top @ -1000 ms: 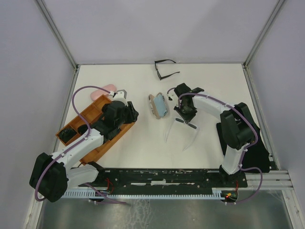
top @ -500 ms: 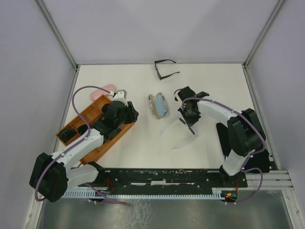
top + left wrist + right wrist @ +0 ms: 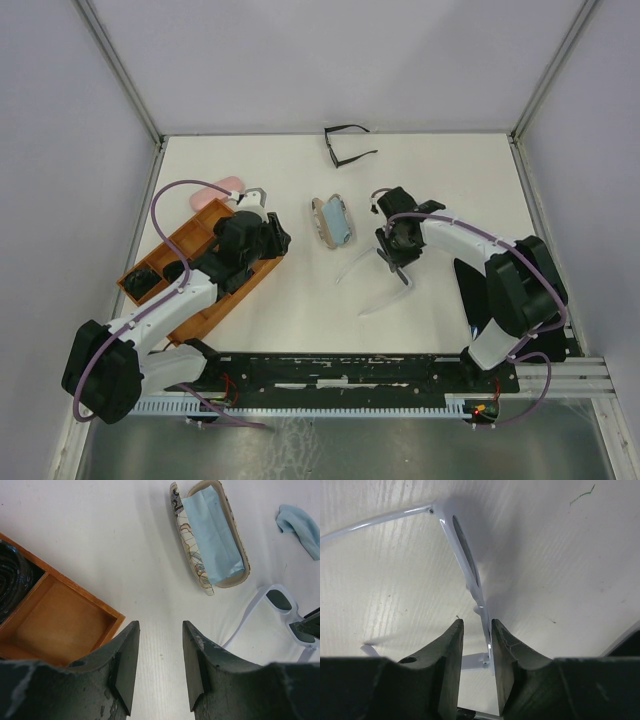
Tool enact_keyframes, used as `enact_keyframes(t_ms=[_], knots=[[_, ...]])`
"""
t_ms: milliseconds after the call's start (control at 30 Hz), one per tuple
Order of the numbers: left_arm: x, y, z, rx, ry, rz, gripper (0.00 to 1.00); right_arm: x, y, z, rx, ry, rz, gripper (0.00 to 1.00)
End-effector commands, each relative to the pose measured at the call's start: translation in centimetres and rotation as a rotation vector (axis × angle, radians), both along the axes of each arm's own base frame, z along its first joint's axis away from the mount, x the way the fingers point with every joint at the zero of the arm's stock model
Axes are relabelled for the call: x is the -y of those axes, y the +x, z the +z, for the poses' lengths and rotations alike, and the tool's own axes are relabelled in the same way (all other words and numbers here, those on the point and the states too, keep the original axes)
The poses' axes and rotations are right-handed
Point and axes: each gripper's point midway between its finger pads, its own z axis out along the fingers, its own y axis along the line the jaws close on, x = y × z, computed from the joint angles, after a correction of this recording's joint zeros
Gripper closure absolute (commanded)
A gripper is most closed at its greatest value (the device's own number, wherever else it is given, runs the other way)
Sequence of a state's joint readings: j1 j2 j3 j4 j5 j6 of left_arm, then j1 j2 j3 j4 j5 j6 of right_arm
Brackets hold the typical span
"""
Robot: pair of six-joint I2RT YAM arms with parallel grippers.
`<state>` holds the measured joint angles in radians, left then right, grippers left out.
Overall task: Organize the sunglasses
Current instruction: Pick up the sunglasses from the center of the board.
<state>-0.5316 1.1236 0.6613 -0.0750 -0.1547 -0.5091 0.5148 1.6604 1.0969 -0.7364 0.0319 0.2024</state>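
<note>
Top external: my right claw sits over the white sunglasses. Their arms trail from it toward the near left across the desk.
Left wrist: my left claw is spread and empty, with that pair ahead to its right.
Right wrist: fingers slightly parted astride the front, which runs lengthwise ahead.

The white-framed sunglasses are seen on the table with arms splayed out, right under the right pincer, while the left pincer is parked over the wooden tray and a black-framed pair is spotted by the back edge.
</note>
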Motion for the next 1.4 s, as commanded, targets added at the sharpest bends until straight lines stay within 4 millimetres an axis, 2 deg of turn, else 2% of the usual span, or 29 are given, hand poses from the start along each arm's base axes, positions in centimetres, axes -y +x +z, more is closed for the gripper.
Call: enact_keyframes(t_ms=[0,333,767,1367], knots=[[0.2,0.9,2.5,0.047,-0.054,0.036,0.53,-1.1,2.3,2.3,0.104,0.047,0.076,0.63],[0.1,0.9,2.6,0.048,-0.053,0.039,0.53,-1.2,3.5,2.4,0.114,0.013,0.122,0.7],[0.0,0.9,2.6,0.051,-0.052,0.042,0.53,-1.0,4.0,1.3,0.087,-0.023,0.141,0.73],[0.4,1.1,2.6,0.046,-0.054,0.031,0.53,-0.4,3.2,0.4,0.038,-0.058,0.155,0.72]])
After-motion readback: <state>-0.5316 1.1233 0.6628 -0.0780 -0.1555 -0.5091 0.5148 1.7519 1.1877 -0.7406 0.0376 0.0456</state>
